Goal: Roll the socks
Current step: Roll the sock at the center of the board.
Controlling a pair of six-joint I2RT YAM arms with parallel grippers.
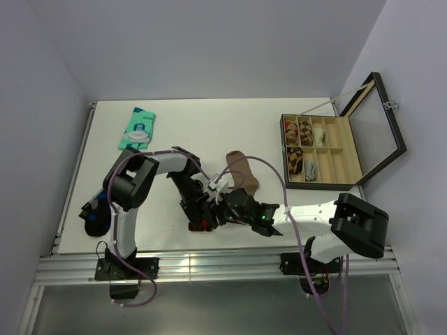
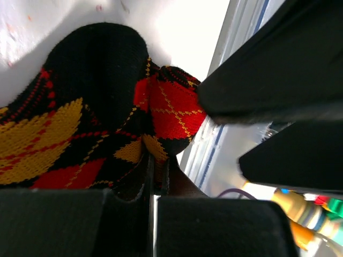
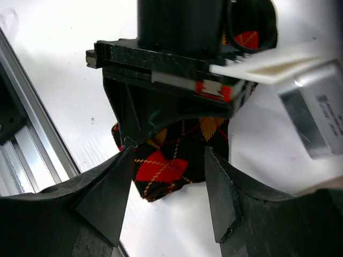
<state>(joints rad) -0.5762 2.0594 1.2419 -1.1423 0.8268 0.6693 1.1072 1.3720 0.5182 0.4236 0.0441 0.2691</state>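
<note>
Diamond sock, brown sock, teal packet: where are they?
Diamond sock (image 3: 161, 171): right wrist view, on its red diamond.
Brown sock (image 1: 248, 180): top view, on its foot part.
Teal packet (image 1: 138, 129): top view, on its middle.

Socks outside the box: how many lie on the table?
2. The argyle sock is near the front edge, in the middle; the tan sock lies just behind it. A dark bundle at the left edge could be more.

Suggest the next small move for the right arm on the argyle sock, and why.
Probably close the right gripper: its fingers stand open either side of the argyle sock's loose end, while the left gripper is shut on the sock, pinning it.
</note>
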